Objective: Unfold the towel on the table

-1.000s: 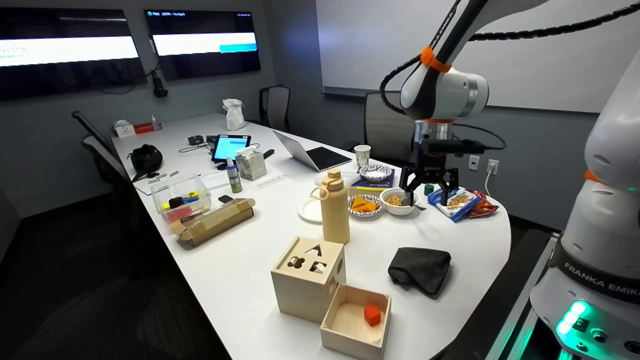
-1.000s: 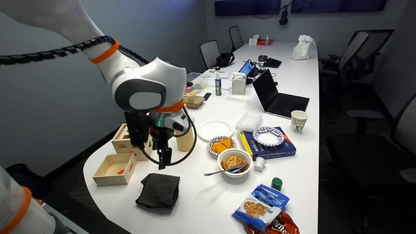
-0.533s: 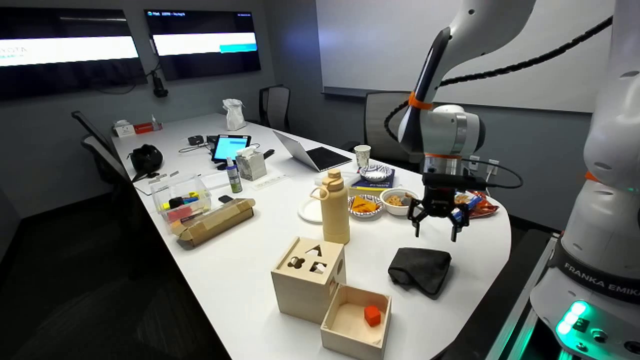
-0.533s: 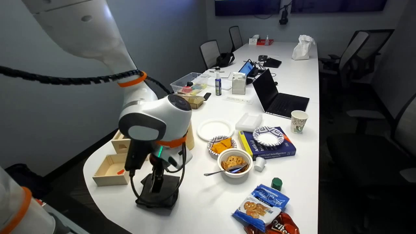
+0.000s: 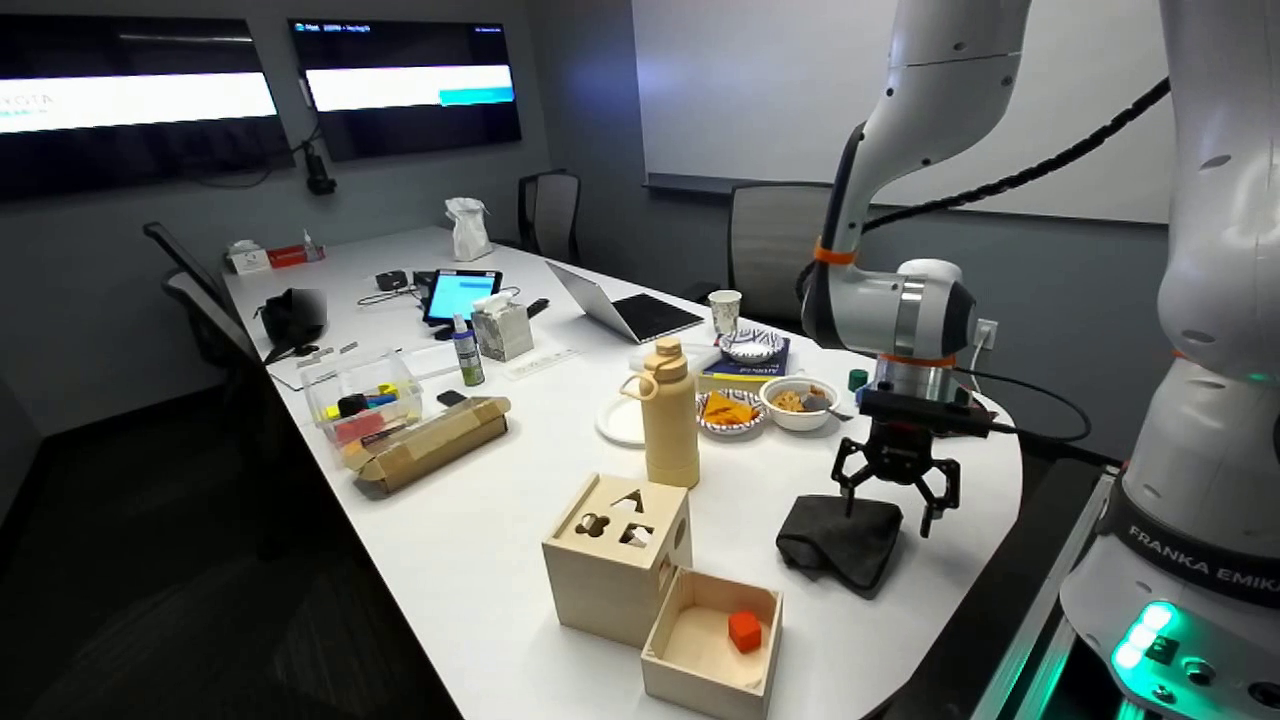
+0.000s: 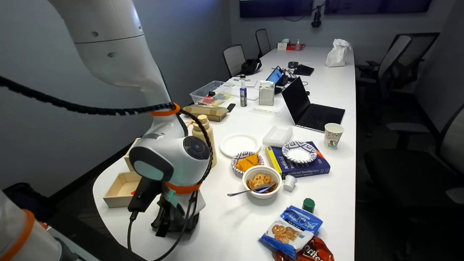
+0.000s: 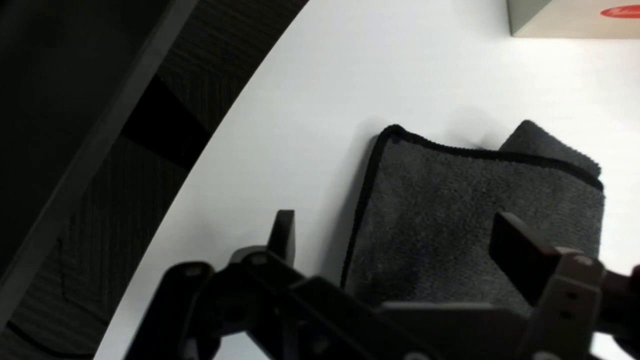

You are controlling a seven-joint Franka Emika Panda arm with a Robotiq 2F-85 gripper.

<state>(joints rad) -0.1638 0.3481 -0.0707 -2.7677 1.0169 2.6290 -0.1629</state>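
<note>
The claw [image 5: 888, 520] hangs low over the table [image 5: 555, 420], its fingers [image 7: 285, 235] spread wide with nothing gripped between them. From here I can see the folded dark grey towel [image 7: 445, 215] right below it, but off-centre: in the wrist view one fingertip [image 7: 515, 245] is over the towel's plush surface while the opposite one is over bare tabletop, on the side nearer the robot base [image 5: 1190, 570]. So the black-hemmed edge [image 7: 358, 215] runs between the two, roughly crosswise to the line they would close along. The towel looks nearly square, part hidden by the claw, so I can't name a long axis. Whether a finger touches it I can't tell either. My guess is lower, then a pinch at that edge, ideally the top layer alone.
</note>
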